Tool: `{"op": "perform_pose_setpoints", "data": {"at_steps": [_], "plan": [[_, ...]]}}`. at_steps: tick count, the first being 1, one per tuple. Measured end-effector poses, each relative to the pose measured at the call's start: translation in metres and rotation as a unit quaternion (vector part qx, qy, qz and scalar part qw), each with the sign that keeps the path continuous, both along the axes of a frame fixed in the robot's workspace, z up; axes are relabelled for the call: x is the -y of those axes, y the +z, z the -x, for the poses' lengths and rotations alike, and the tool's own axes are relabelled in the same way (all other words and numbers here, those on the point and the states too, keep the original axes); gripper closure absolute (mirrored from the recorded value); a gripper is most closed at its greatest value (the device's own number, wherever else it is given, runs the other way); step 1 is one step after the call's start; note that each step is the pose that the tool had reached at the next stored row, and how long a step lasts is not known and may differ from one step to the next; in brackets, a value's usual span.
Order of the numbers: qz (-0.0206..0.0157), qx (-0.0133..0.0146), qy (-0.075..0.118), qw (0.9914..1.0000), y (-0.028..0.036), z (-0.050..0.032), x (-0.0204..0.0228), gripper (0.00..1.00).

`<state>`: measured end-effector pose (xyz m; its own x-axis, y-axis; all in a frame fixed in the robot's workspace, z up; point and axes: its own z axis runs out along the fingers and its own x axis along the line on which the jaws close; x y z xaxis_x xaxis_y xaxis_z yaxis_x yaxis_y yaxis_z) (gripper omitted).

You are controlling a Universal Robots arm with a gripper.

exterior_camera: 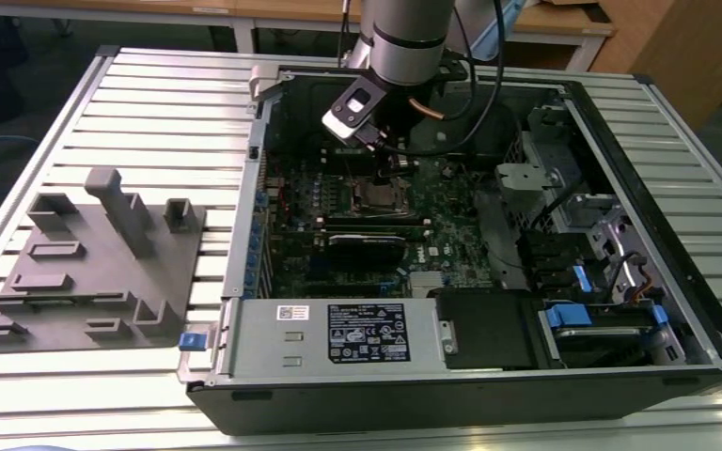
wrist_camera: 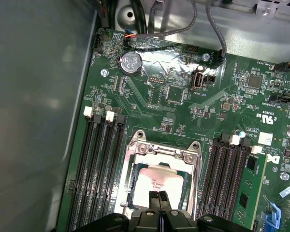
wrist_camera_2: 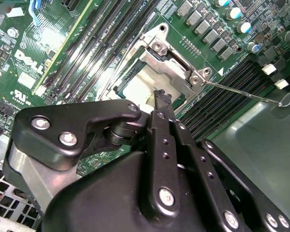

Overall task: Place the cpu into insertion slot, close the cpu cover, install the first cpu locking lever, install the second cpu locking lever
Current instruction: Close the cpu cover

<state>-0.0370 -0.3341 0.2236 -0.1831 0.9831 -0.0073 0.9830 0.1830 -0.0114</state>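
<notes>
The cpu [wrist_camera: 160, 180] lies flat in the insertion slot [exterior_camera: 374, 194], its pale metal top showing through the window of the cpu cover [wrist_camera: 162, 153]. The silvery cover [wrist_camera_2: 170, 62] lies down over the socket on the green board. My gripper [wrist_camera: 158, 195] is shut with nothing between its black fingers, and its tip [wrist_camera_2: 162, 98] hovers at or on the cpu's top inside the window; I cannot tell whether it touches. A thin metal locking lever [wrist_camera_2: 241, 92] sticks out sideways from the socket's corner, over the memory slots. In the exterior view the gripper [exterior_camera: 387, 165] hangs just behind the socket.
Long black memory slots [wrist_camera: 99, 164] flank the socket on both sides. The open computer case [exterior_camera: 260, 141] walls surround the board, with cables [wrist_camera: 212, 24] and a drive cage [exterior_camera: 587, 235] at the exterior view's right. A grey fixture [exterior_camera: 91, 263] stands on the slatted table.
</notes>
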Motion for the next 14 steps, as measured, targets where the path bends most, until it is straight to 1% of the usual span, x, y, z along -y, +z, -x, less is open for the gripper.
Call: {"op": "perform_pose_setpoints", "data": {"at_steps": [14], "plan": [[0.0000, 0.0000, 0.006, 0.99998, 0.0000, 0.0000, 0.0000, 0.89]]}}
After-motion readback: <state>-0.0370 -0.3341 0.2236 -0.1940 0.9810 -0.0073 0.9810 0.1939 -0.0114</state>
